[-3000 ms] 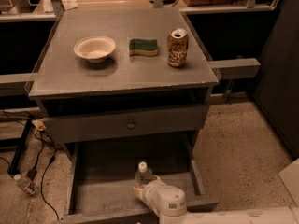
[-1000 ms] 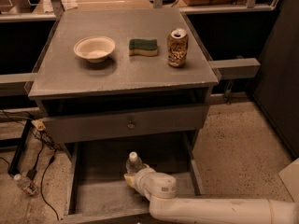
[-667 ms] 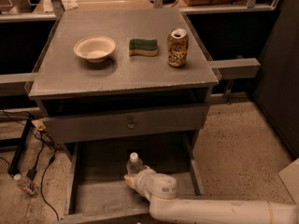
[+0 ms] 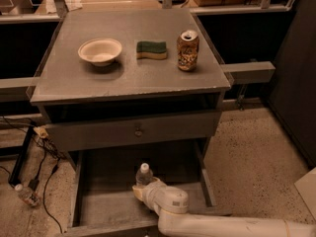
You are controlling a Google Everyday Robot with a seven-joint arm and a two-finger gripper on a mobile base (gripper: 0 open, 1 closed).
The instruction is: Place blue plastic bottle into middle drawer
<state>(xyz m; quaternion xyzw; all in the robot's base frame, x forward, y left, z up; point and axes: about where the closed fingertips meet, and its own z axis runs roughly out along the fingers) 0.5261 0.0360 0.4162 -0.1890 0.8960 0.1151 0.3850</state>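
The grey cabinet (image 4: pixel 128 80) has two drawers: one closed upper drawer with a round knob (image 4: pixel 98 131) and one open wide grey lower drawer (image 4: pixel 98 201). On top are one white round bowl (image 4: pixel 100 51), one green-and-yellow sponge (image 4: pixel 151 50) and one brown-gold soda can (image 4: pixel 187 50). Two bottles show: one white-capped clear plastic bottle (image 4: pixel 143 174) in the open drawer and one smaller clear bottle (image 4: pixel 25 194) on the floor. One cream two-finger gripper (image 4: pixel 143 189) is in that drawer, at the capped bottle.

Upright blue plastic bottle (image 4: pixel 143 174) in open middle drawer (image 4: pixel 101 204) — pincer (image 4: pixel 143 189) at base.
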